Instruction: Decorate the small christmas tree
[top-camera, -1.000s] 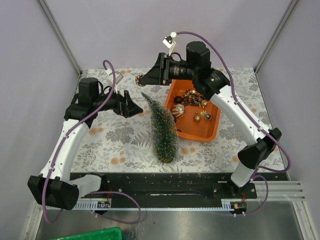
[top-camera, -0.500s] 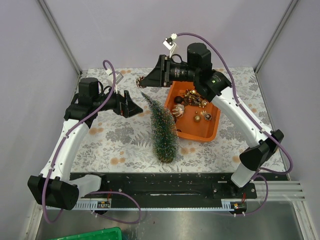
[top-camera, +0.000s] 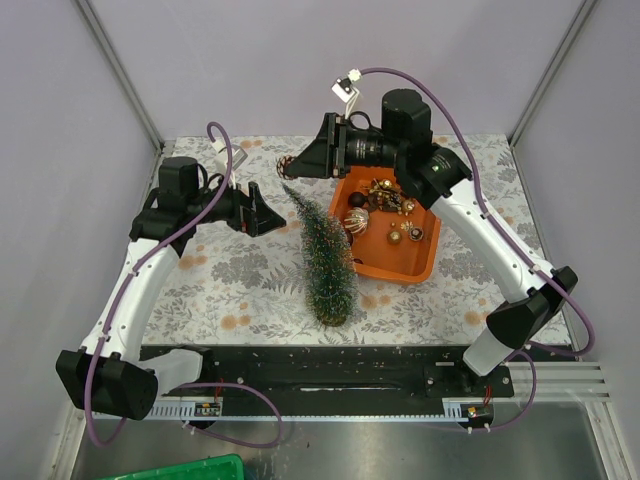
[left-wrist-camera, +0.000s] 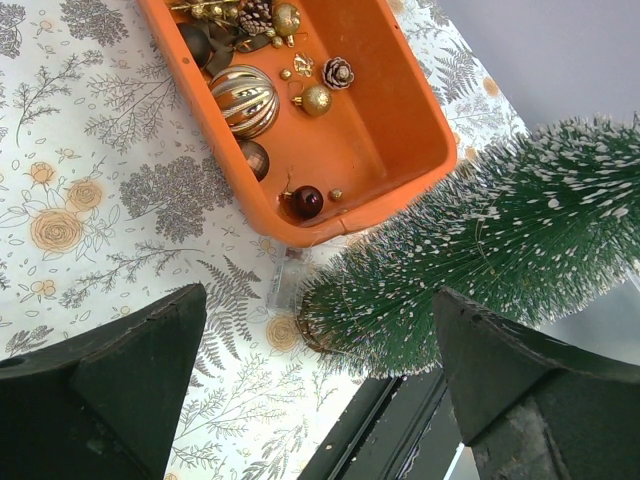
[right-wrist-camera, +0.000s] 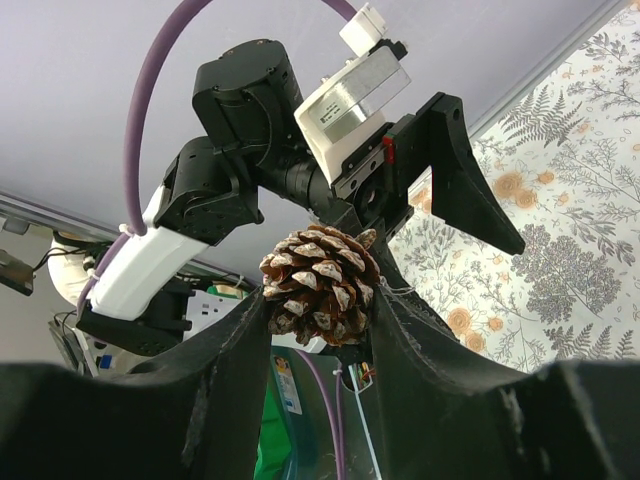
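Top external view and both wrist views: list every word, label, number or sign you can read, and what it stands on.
No text is readable.
Small stickers on the front rail: too small to read.
Silver camera block in the right wrist view: marks blurred.

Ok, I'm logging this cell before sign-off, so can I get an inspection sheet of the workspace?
Surface: floral cloth, flat.
Job's things: tree beside orange tray; baubles in the tray; pinecone out of it.
Clutter: nothing seen.
Hands: left hand open, empty, beside the tree; right hand shut on the pinecone, by the tray's far corner.
Cables: purple cables loop over both arms, off the tree.
Surroundings: grey walls; green bin near left.
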